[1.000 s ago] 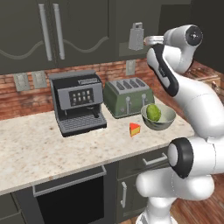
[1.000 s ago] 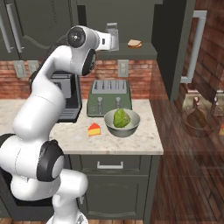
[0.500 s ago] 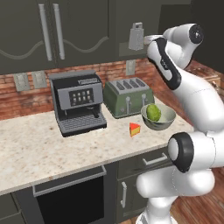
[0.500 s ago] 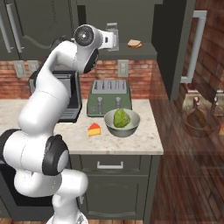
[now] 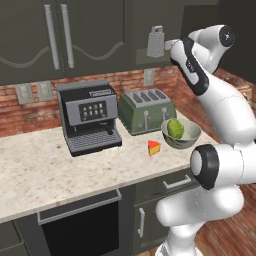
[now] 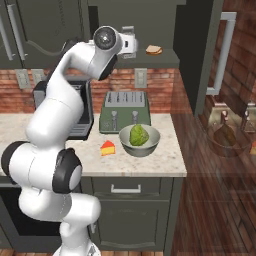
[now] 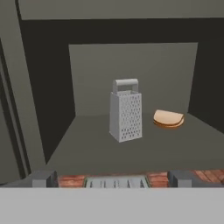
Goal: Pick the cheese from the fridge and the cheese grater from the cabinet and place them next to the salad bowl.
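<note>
pincer [image 7: 112, 179] wide open, holding nothing – aimed at the small grey metal box grater [image 7: 125, 111] | grater upright on the dark cabinet shelf [image 7: 87, 151], flat tan bread piece [image 7: 168, 118] just beside it | looks stiff, light, tippy – I'd squeeze the tapered body mid-height, not the handle

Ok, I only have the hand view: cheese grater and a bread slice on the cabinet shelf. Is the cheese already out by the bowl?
Observer: Yes. The cheese lies on the counter right beside the salad bowl, with a small gap between them.
Operator: And what stands behind the bowl?
Observer: The green toaster stands close behind it, against the brick wall.
</note>
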Tool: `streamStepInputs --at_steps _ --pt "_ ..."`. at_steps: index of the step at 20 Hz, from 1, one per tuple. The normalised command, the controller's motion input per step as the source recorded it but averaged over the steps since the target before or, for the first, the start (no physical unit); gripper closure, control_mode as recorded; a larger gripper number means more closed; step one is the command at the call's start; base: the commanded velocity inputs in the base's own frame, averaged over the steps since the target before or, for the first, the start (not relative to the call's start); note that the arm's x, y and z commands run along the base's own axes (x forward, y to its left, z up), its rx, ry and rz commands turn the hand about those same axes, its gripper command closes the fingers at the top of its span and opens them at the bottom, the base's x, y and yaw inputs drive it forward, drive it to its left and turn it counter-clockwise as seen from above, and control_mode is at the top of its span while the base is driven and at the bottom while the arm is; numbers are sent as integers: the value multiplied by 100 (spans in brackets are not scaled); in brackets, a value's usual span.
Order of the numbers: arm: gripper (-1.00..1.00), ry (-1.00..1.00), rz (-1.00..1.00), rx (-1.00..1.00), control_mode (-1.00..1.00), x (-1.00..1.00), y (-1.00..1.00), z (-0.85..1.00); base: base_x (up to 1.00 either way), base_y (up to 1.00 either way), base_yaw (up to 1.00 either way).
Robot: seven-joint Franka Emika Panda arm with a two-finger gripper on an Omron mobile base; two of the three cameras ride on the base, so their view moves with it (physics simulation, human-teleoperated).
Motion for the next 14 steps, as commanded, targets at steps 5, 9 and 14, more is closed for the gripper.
streamStepInputs --at_steps 5,9,14 --pt "-100 5 0 0 -100 33 -2 0 0 0 0" --pt "-100 3 0 0 -100 28 -2 0 0 0 0" --pt "-100 0 1 0 -100 22 -3 0 0 0 0"
